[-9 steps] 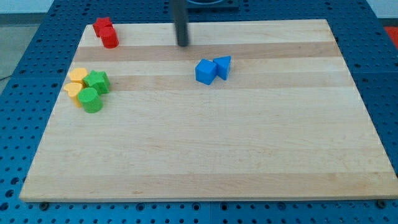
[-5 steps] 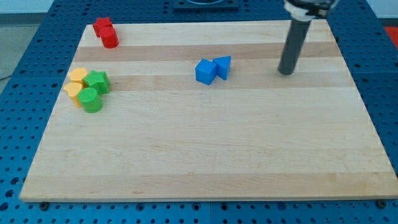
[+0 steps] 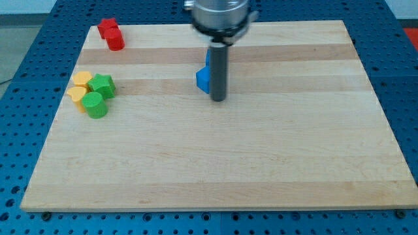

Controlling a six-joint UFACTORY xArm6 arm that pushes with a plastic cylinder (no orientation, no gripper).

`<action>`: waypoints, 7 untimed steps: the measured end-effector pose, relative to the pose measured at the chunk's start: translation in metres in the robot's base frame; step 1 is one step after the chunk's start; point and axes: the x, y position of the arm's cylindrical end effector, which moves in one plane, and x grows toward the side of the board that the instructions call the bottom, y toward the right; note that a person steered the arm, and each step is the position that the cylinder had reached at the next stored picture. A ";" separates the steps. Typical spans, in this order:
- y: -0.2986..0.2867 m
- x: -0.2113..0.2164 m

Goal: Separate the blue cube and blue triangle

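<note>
**Rod tip planted just right of blue cube, upper middle of counter**

Wooden counter (image 3: 261,163) lying on blue pegboard surface (image 3: 405,98). Dark rod (image 3: 218,72) coming down from the view's top, roughly upright. My tip (image 3: 219,100) down on the counter, just to the view's right of the blue cube (image 3: 203,79) and a touch lower; touching or a hair apart, cannot tell. Cube's right part covered by the rod.

Small blue sliver (image 3: 208,59) showing above the cube at the rod's left edge. Too little visible to say whether it belongs to the cube or to the blue triangle; rest hidden behind the rod, so no reading on whether the two blues touch.

Hand state: cannot tell. Arm ends in a plain rod, with nothing on it to read as open, closed or gripping.

Elsewhere:
- Two red blocks touching at the top left corner: red star-like block (image 3: 108,27) and red cylinder (image 3: 116,42).
- Cluster at the left edge, packed together: two yellow blocks (image 3: 81,79) (image 3: 77,95), green star-like block (image 3: 102,85) and green cylinder (image 3: 95,105).
- Both groups well apart from my tip.
</note>
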 end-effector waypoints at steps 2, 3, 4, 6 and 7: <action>-0.112 -0.084; -0.098 -0.029; -0.041 0.018; 0.047 -0.013; 0.003 -0.042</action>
